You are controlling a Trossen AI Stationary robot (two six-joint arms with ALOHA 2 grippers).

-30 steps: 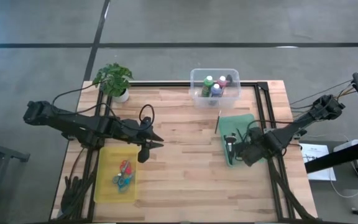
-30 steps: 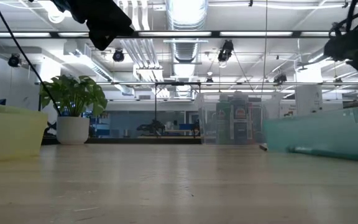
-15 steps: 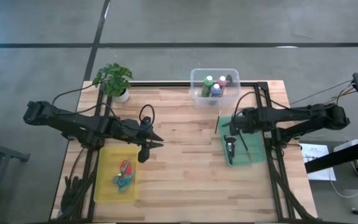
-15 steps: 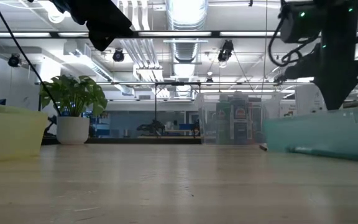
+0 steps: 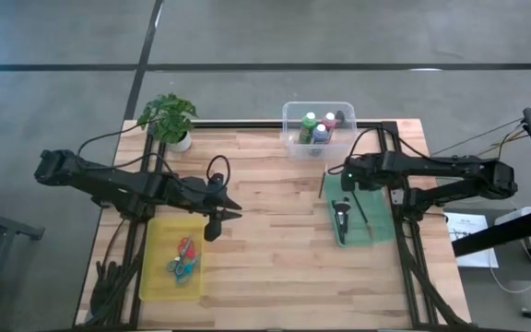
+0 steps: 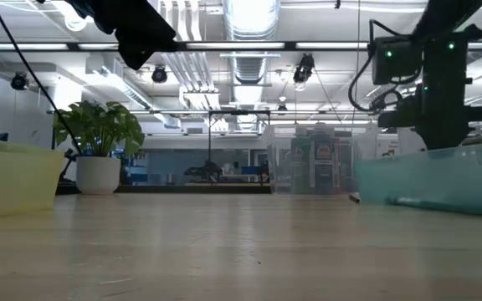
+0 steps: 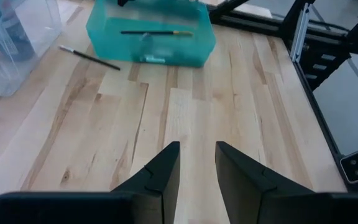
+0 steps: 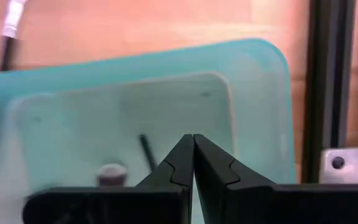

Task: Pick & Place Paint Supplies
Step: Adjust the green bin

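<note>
The paint supplies are spread over the table. Paint bottles (image 5: 318, 128) stand in a clear bin (image 5: 293, 138) at the far edge, and scissors (image 5: 182, 256) lie in a yellow tray (image 5: 159, 277). One dark brush (image 5: 323, 180) lies on the wood, and another brush (image 8: 146, 151) lies in the teal tray (image 5: 374, 229). My right gripper (image 8: 193, 140) is shut and holds nothing; it hangs over the teal tray's far end (image 5: 343, 184). My left gripper (image 7: 197, 155) is open and holds nothing, hovering above bare wood (image 5: 225, 211) beside the yellow tray.
A potted plant (image 5: 169, 118) stands at the far left corner. Black frame rails (image 5: 387, 148) run along the far and right sides of the table. Bare wood lies between the two trays (image 5: 265, 240).
My right gripper has gone from over the teal tray's near part toward the table's far edge, and its arm has swung out to lie stretched across the table's right side. It now stands over the tray's far end.
</note>
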